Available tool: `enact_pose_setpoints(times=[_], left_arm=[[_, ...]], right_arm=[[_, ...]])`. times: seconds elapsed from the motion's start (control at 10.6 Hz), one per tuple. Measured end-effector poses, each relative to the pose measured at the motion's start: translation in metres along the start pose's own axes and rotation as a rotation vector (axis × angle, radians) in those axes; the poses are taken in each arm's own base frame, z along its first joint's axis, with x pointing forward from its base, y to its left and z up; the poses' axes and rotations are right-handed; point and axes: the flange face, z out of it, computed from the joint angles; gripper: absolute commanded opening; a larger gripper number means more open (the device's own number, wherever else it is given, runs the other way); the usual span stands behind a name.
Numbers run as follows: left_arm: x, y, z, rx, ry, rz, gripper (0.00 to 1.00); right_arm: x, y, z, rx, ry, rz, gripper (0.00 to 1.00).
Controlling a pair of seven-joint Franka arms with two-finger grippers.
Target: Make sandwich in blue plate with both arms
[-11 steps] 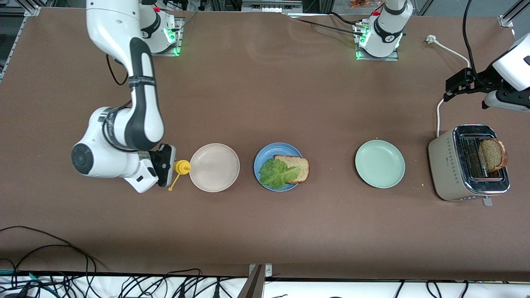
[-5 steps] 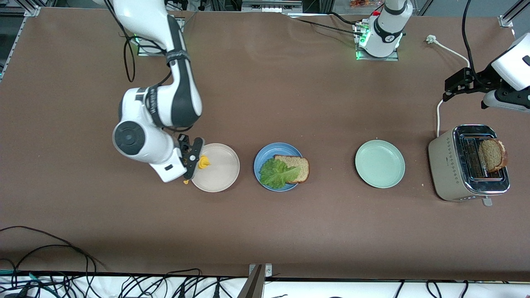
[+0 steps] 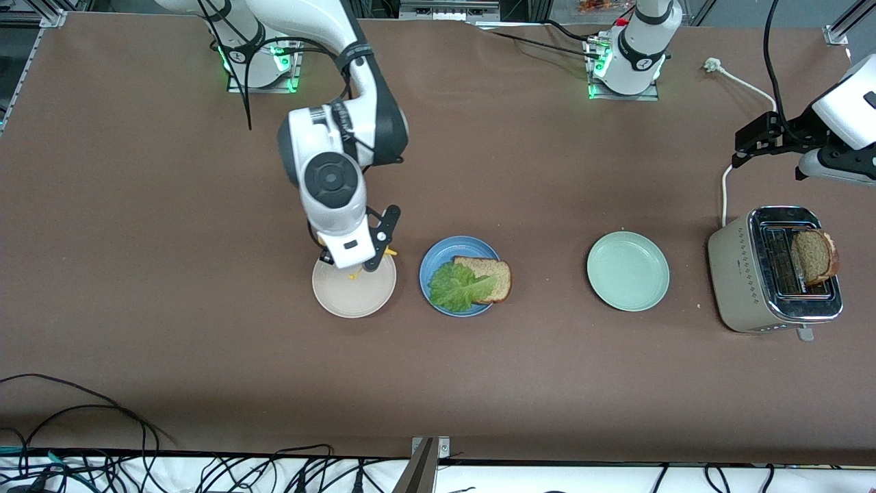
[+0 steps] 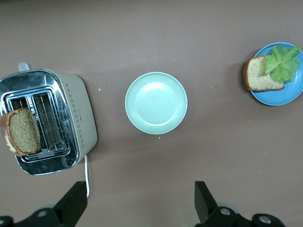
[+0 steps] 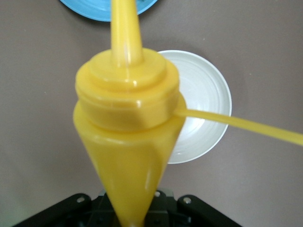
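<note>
- The right gripper [image 3: 375,248] hung over the beige plate [image 3: 354,291], at the edge nearest the arm's base, its fingers clamped on a yellow squeeze bottle [image 5: 127,137].
- Only slivers of that bottle showed past the arm in the front view, while in the right wrist view it filled the middle, nozzle aimed toward the blue plate's rim [image 5: 94,13].
- On the blue plate lay one slice of wholegrain bread [image 3: 487,277] with a crinkled lettuce leaf [image 3: 457,287] partly over it (the slice overhung the rim toward the left arm's end).
- A pale green plate [image 3: 627,271] sat between the blue plate and the toaster [image 3: 736,274].
- A second bread slice [image 3: 814,256] stood in the toaster's slot.
- The left gripper [image 3: 758,140] waited in the air near the toaster, fingers [image 4: 202,201] spread wide and holding nothing.
</note>
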Motion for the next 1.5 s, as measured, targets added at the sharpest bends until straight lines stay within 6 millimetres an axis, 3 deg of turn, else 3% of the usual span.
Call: enact_pose_setpoints(times=[0.28, 0.47, 1.5], left_arm=[[0.0, 0.001, 0.0, 0.0, 0.0, 0.001, 1.0], [0.0, 0.001, 0.0, 0.0, 0.0, 0.001, 1.0], [0.0, 0.0, 0.0, 0.0, 0.0, 0.001, 1.0]], right_arm=[[0.037, -0.045, 0.008, -0.113, -0.113, 0.026, 0.0], [0.06, -0.065, 0.02, -0.172, -0.158, 0.029, 0.0], [0.1, -0.075, 0.073, -0.426, -0.379, -0.037, 0.0]])
